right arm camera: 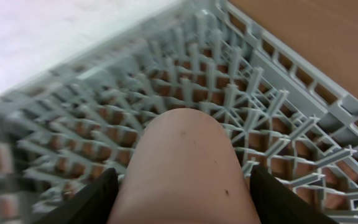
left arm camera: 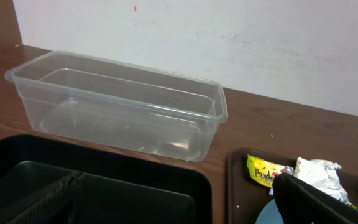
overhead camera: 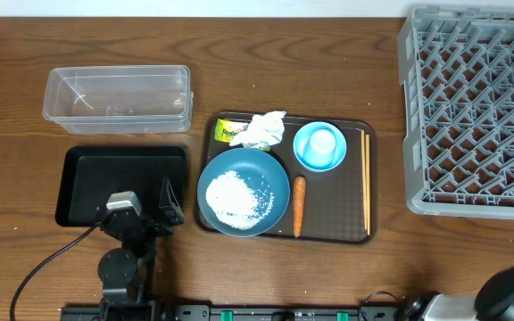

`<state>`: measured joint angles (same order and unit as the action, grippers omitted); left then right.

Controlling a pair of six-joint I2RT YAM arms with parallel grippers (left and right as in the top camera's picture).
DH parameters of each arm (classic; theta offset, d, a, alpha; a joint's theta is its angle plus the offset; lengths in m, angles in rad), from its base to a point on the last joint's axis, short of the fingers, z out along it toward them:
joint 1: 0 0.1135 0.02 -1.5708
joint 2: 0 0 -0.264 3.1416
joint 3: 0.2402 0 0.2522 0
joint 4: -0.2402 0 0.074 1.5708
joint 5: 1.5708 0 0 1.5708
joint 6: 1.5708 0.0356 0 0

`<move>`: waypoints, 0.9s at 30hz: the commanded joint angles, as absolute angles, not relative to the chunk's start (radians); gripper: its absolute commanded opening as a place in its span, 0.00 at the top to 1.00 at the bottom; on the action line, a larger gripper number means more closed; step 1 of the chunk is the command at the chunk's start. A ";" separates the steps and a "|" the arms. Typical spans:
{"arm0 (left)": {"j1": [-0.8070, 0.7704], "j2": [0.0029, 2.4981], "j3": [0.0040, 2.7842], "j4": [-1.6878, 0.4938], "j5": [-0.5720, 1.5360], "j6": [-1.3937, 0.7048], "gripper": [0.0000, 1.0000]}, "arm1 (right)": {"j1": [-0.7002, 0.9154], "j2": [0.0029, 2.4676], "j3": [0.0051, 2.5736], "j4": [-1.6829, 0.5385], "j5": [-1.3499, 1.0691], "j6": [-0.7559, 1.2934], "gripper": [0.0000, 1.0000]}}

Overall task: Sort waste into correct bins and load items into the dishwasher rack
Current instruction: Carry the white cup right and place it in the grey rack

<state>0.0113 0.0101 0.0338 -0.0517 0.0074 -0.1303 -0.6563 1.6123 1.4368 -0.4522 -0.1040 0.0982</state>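
The left gripper (overhead camera: 148, 212) was held spread wide over the black tray's (overhead camera: 87, 183) 5 o'clock corner. The right gripper (right arm camera: 182, 183) pinched the tan shape (right arm camera: 185, 149) between its fingers. Beyond, rice (overhead camera: 237, 194) was seen on the blue plate (overhead camera: 277, 174), the rack (overhead camera: 471, 203) at 2 o'clock.

We've got a dark brown wooden table (overhead camera: 328, 276) here, grain pretty visible, and four things sit straight on it. Back left is the clear tub (overhead camera: 117, 98), and just in front of it, close but not touching, is the black tray (overhead camera: 87, 178). Around the middle is the brown serving tray (overhead camera: 333, 214), right beside the black one. Over on the right the big grey rack (overhead camera: 471, 205) runs past the edge of the overhead view, with a strip of wood between it and the serving tray.
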 commanded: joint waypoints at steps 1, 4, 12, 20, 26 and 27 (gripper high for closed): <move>0.010 0.004 0.004 -0.071 -0.012 -0.124 0.02 | -0.701 1.684 1.503 -0.455 -0.125 0.061 0.55; 0.010 0.004 0.004 -0.071 -0.012 -0.124 0.02 | -0.721 1.731 1.518 -0.452 -0.125 0.055 0.54; 0.010 0.004 0.004 -0.071 -0.012 -0.124 0.02 | -0.749 1.824 1.518 -0.455 -0.164 0.050 0.45; 0.010 0.004 0.004 -0.071 -0.012 -0.124 0.02 | -0.746 1.844 1.518 -0.470 -0.222 0.051 0.19; 0.010 0.004 0.004 -0.071 -0.012 -0.124 0.02 | -0.745 1.843 1.519 -0.513 -0.237 0.051 0.01; 0.010 0.004 0.004 -0.071 -0.012 -0.124 0.02 | -0.745 1.842 1.519 -0.517 -0.237 0.052 0.01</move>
<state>0.0113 0.0101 0.0338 -0.0517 0.0074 -0.1303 -0.7414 1.8446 1.4925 -0.5091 -0.2146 0.0555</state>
